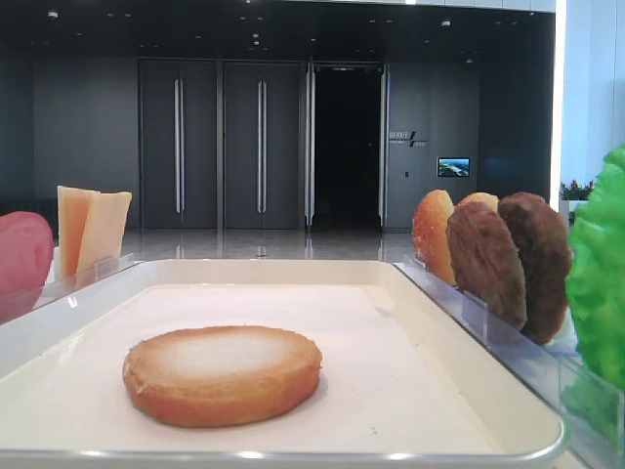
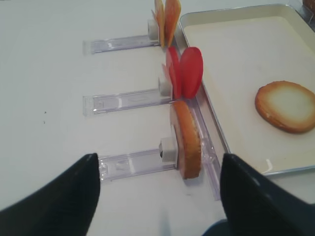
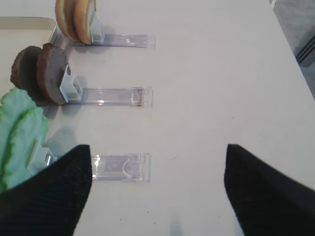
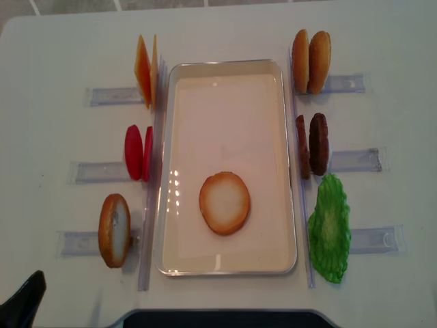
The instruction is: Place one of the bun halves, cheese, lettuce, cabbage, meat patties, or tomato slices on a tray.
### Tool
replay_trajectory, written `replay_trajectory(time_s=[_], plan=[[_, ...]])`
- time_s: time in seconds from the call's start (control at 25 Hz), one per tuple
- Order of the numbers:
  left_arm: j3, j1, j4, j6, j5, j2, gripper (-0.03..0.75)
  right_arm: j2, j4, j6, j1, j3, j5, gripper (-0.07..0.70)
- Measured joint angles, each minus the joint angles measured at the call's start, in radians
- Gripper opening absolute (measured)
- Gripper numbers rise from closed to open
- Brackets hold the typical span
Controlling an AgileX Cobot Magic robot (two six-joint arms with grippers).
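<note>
Left gripper (image 2: 160,196): jaws spread wide, nothing between them, hovering over the white table (image 2: 44,88) at the 6 o'clock edge of the left wrist view. Just beyond it, at 12 o'clock from the gap, a bun half (image 2: 187,140) stands on edge in a clear holder (image 2: 133,164). Next row up, two tomato slices (image 2: 187,71) upright in their own holder. Farthest row, cheese (image 2: 166,19) slices upright.

Right gripper (image 3: 157,191): fingers apart, empty, over bare table. Toward 9 o'clock of the right wrist view, lettuce (image 3: 19,132) leans at the end of a clear holder (image 3: 118,167). Above that, two meat patties (image 3: 44,73) on edge in a holder. At 11 o'clock, two bun halves (image 3: 76,19) upright in the top holder.

Overhead view: tray (image 4: 225,260) sits in the table's middle, long side running 12 to 6 o'clock. One bun half (image 4: 224,202) lies flat inside it, pale face up, in the 6 o'clock half, touching no rim. Left of tray, 12 to 6: cheese (image 4: 145,70), tomato slices (image 4: 136,152), single bun half (image 4: 114,229). Right of tray, 12 to 6: bun pair (image 4: 311,61), meat patties (image 4: 313,145), lettuce (image 4: 330,229). All side items sit just beside the tray rim, outside it. A dark bit of the left arm shows at 7 o'clock corner.

Low front view: bun half (image 1: 223,374) flat on tray (image 1: 488,391), patties (image 1: 508,259) to the right.
</note>
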Motion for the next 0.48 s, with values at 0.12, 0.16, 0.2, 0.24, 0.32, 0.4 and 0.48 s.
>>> replay_trajectory(time_s=[0.12,0.16,0.2,0.24,0.32,0.4,0.48], plan=[[0.020,0.000,0.005,0.000,-0.020,0.000,0.580,0.000,0.000,0.000,0.000,0.000,0.000,0.555],[0.021,0.000,0.005,0.000,-0.026,0.000,0.580,0.000,0.000,0.000,0.000,0.000,0.000,0.555],[0.021,0.000,0.005,0.000,-0.027,0.000,0.580,0.000,0.000,0.000,0.000,0.000,0.000,0.555],[0.022,0.000,0.005,0.000,-0.028,0.000,0.580,0.000,0.000,0.000,0.000,0.000,0.000,0.555],[0.022,0.000,0.005,0.000,-0.030,0.000,0.580,0.000,0.000,0.000,0.000,0.000,0.000,0.555],[0.022,0.000,0.005,0.000,-0.030,0.000,0.580,0.000,0.000,0.000,0.000,0.000,0.000,0.555],[0.022,0.000,0.005,0.000,-0.030,0.000,0.580,0.000,0.000,0.000,0.000,0.000,0.000,0.555]])
